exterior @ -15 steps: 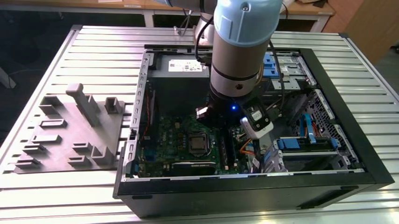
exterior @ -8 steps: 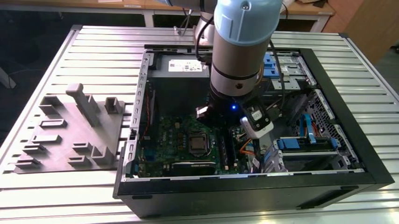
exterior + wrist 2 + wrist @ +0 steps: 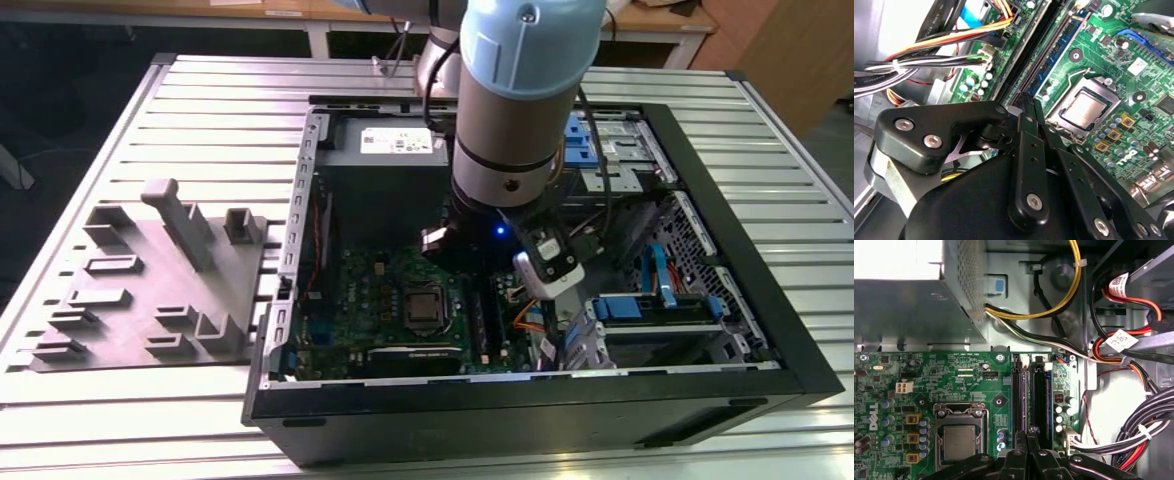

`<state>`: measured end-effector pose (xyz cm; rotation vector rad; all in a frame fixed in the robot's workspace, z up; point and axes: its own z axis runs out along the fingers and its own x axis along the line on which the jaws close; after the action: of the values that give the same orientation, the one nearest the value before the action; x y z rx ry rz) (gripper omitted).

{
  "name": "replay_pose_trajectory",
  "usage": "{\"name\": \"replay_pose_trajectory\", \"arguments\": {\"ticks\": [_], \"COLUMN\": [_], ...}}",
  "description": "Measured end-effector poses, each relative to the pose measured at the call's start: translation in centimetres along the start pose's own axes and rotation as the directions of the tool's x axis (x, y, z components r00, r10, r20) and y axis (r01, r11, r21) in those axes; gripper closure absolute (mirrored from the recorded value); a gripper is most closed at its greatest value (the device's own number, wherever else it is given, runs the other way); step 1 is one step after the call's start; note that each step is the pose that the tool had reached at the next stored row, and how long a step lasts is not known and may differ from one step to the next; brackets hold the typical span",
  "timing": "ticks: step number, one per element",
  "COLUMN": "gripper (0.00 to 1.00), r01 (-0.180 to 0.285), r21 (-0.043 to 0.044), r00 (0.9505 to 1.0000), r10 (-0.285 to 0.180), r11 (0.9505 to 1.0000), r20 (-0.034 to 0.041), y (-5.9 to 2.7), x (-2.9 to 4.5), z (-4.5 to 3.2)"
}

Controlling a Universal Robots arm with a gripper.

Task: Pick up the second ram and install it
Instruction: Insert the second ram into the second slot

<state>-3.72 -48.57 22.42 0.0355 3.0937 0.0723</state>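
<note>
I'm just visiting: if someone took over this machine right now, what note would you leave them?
Hand: fingers closed together, down inside the open computer case, just above the black memory slots.
Memory stick: I cannot tell whether it sits between the fingers or already in a slot.
Grey tray: beside the case, on the exterior view's left.
Left: confirm the stick is seated.

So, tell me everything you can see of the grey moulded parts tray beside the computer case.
The grey moulded parts tray is a matte slab, plastic by its look, with raised blocks and pockets of several shapes. One tall narrow post rises from it, a shorter bracket beside that. It lies flat on the ribbed metal table, at the exterior view's left of the open black computer case; whether they touch I cannot tell.
</note>
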Motion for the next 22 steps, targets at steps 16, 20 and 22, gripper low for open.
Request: {"name": "replay_pose_trajectory", "arguments": {"ticks": [16,20,22], "gripper": [0.88,0.88,0.88], "r01": [-0.025,-0.025,-0.025], "r21": [0.0010,0.0012,0.0011], "r00": [0.9997,0.9997,0.9997], "r10": [0.025,0.025,0.025], "r11": [0.9997,0.9997,0.9997], "r20": [0.0013,0.0012,0.0013], "y": [-0.02,-0.02,-0.02], "x": [0.01,0.01,0.02], "z": [0.46,0.50,0.50]}}
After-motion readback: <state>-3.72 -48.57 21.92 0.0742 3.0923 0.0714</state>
